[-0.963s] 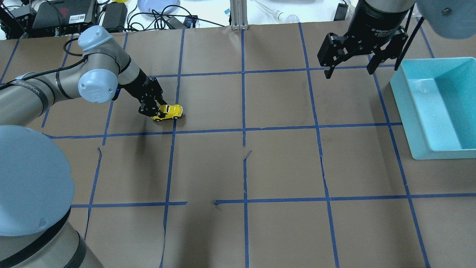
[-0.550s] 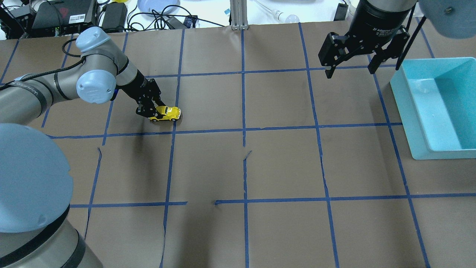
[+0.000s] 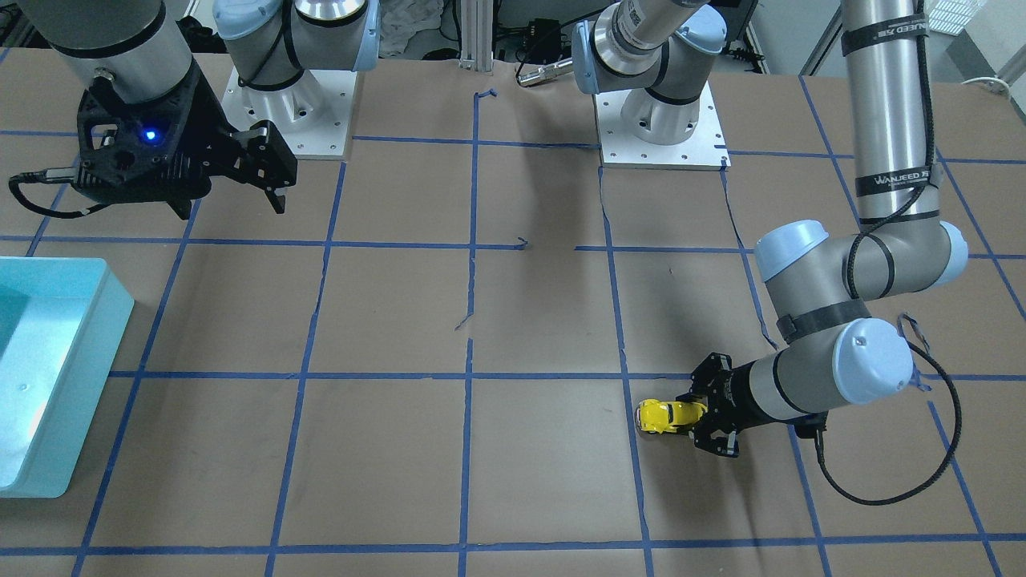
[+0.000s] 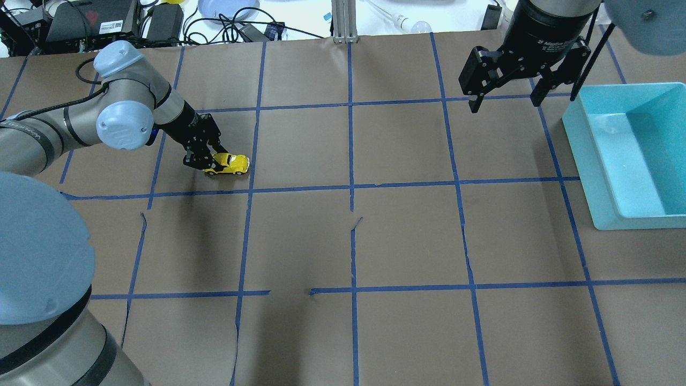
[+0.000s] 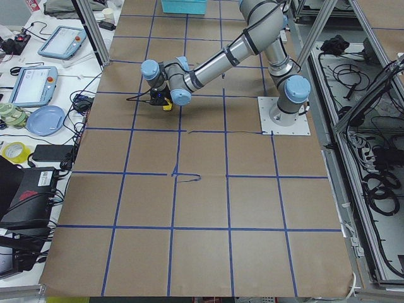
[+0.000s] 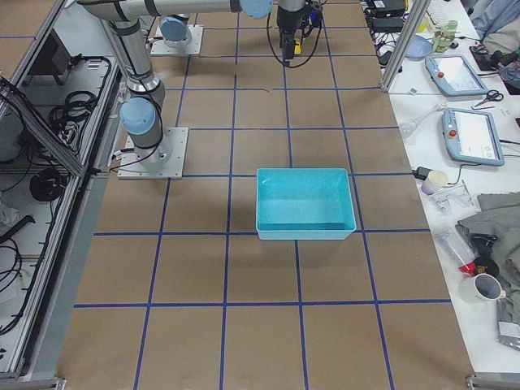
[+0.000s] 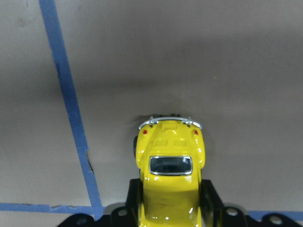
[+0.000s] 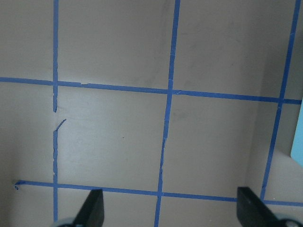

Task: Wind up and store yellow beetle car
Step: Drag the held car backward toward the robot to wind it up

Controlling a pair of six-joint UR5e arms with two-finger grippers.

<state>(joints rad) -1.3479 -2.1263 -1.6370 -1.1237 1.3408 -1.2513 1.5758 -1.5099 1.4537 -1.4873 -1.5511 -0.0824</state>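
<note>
The yellow beetle car (image 4: 231, 163) is on the brown table at the left, wheels on the surface. My left gripper (image 4: 210, 162) is shut on its front half; the car's rear sticks out toward the table's middle. It also shows in the front-facing view (image 3: 668, 415) and in the left wrist view (image 7: 169, 179), held between the two black fingers (image 7: 211, 198). My right gripper (image 4: 504, 91) hangs open and empty above the table's far right, next to the turquoise bin (image 4: 600, 177). Its fingertips (image 8: 92, 208) show wide apart in the right wrist view.
The turquoise bin (image 3: 76, 361) stands on the table's right part and shows nothing inside. Blue tape lines (image 4: 351, 187) divide the brown paper into squares. Cables, a plate and devices lie beyond the table's far edge (image 4: 214, 16).
My left gripper has dragged the yellow car to the left along the table, away from the middle. The right gripper has stayed nearly still.
</note>
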